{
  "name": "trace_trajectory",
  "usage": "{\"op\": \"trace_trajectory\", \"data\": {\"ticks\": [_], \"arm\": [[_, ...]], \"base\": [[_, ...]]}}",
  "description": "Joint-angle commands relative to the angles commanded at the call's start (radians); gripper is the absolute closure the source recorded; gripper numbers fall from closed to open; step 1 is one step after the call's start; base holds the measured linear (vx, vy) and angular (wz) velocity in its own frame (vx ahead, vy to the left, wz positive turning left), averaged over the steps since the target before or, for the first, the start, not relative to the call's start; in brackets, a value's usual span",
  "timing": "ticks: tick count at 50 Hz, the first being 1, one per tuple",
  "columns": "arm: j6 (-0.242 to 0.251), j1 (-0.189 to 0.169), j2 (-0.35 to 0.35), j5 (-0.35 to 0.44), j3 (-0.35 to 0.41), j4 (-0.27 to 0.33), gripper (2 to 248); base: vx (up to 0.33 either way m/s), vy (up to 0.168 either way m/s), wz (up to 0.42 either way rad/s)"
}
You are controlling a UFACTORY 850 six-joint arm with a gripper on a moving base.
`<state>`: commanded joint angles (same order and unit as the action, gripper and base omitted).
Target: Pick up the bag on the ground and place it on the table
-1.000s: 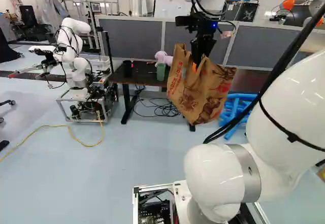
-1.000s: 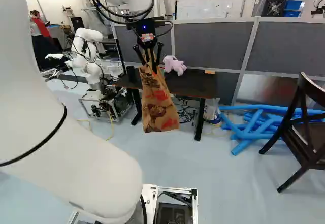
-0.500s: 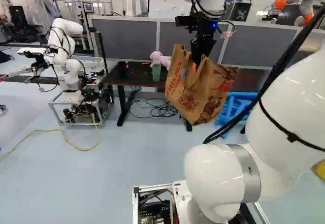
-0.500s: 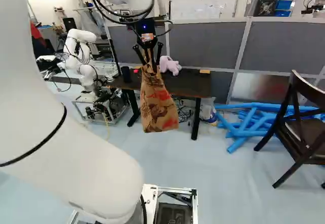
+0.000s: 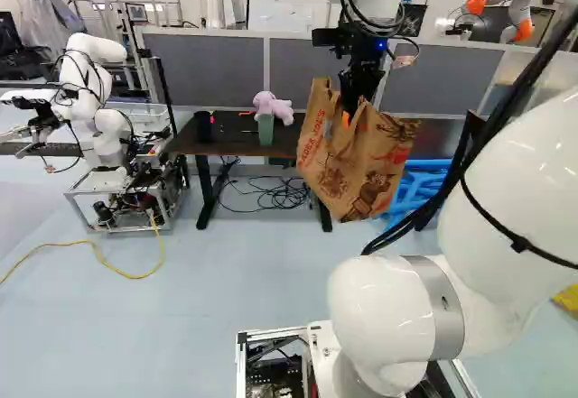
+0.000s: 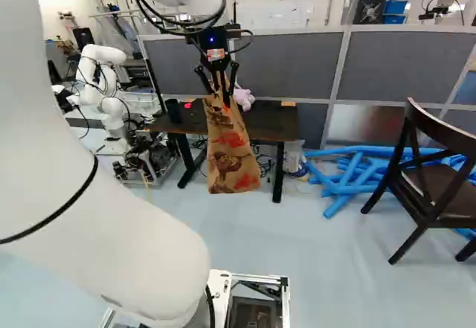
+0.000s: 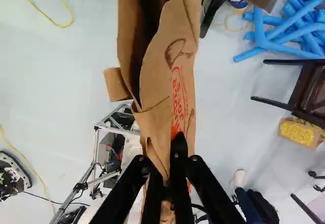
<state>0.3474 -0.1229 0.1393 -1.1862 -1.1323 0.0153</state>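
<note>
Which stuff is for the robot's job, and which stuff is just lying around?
For the job:
paper bag
hand, holding the bag up
dark table, where the bag should go

Just lying around:
pink stuffed toy
green cup
blue tubes
dark chair
yellow cord

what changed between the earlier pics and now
The base has moved, turning to its right: the table, another robot and the chair all sit further left in the base views. Nothing was grabbed or let go. The arm holds its pose, and the paper bag still hangs from the gripper, off the floor.
</note>
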Motion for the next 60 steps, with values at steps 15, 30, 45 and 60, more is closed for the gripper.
{"op": "trace_trajectory", "data": {"ticks": [15, 30, 45, 60], "arm": [[0.0, 0.0, 0.0, 0.0, 0.0, 0.0, 229], [0.0, 0.0, 0.0, 0.0, 0.0, 0.0, 229], [0.0, 0.0, 0.0, 0.0, 0.0, 0.0, 229], [0.0, 0.0, 0.0, 0.0, 0.0, 0.0, 229]], "base": [[0.05, -0.051, -0.205], [0.09, -0.088, -0.27], [0.102, -0.072, -0.158], [0.141, -0.055, -0.006]]}}
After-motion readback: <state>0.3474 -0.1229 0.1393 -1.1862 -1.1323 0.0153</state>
